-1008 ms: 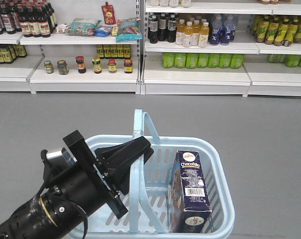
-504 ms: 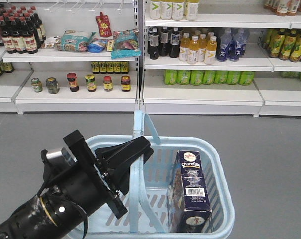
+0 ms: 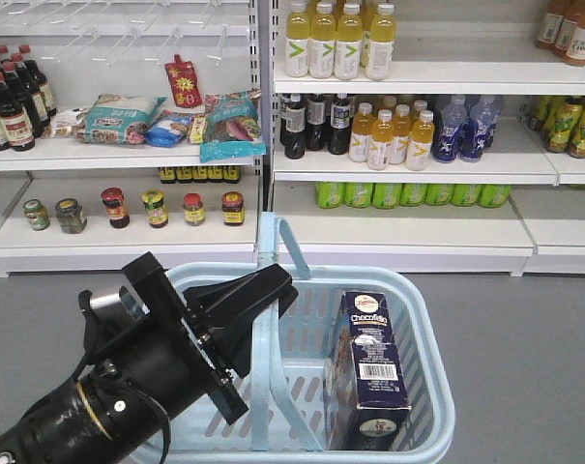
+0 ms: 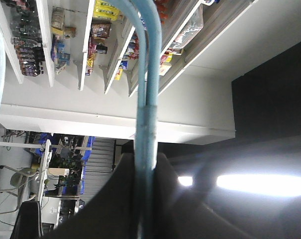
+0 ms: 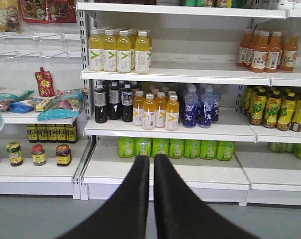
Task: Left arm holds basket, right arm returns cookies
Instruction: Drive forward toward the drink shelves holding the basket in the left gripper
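Pinching basket handle (image 4: 146,74), left pincer (image 3: 282,282) fully closed

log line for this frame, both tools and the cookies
left tool: shut on handle | cookies: in basket, right side | right tool: shut, empty, facing drink shelves | return: not started

The store shelves (image 3: 398,237) now look larger and sit lower in the front view, having slid toward 6 o'clock. The jars (image 3: 152,208) and green bottles (image 3: 413,195) have dropped from the upper part to mid-frame. A row of yellow drink bottles (image 3: 336,39) has appeared at 12 o'clock, and bare hooks (image 3: 128,34) at 11 o'clock. The grey floor (image 3: 524,338) between the shelves and the basket (image 3: 437,387) has narrowed.
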`<state>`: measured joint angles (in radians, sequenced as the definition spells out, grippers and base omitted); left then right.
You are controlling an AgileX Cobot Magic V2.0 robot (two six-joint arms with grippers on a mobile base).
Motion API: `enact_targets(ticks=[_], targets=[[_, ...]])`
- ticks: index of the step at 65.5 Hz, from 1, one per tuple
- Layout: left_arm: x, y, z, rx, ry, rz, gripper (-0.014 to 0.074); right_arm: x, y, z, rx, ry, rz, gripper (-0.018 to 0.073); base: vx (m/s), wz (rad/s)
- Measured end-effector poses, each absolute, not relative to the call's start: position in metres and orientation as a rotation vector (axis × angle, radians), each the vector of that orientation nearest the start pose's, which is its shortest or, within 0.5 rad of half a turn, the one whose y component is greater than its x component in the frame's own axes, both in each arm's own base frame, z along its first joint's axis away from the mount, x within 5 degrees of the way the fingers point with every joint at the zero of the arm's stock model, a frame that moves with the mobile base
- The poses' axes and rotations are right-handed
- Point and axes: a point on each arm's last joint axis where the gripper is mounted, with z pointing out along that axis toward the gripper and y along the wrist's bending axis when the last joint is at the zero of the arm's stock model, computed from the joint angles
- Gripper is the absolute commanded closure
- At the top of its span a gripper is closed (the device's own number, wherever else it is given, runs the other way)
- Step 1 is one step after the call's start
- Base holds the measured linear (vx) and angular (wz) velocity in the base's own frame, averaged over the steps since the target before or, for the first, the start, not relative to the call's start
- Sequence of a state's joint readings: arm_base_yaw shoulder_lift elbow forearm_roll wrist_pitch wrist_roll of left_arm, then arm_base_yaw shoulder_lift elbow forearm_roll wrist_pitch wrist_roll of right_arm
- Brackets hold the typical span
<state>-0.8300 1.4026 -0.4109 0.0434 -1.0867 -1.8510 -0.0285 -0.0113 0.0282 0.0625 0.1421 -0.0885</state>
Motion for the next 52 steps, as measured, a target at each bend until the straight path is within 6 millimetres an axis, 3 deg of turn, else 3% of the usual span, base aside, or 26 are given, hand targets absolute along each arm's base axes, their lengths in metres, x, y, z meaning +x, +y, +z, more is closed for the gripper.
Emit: enact_targets(ticks=[52], targets=[[0.1679, -0.1887, 0.2406, -0.836, 1.615, -2.126, 0.0599, 0.0565, -0.0008, 0.1914, -0.005, 1.642, -0.035, 0.0562, 0.46, -0.03]])
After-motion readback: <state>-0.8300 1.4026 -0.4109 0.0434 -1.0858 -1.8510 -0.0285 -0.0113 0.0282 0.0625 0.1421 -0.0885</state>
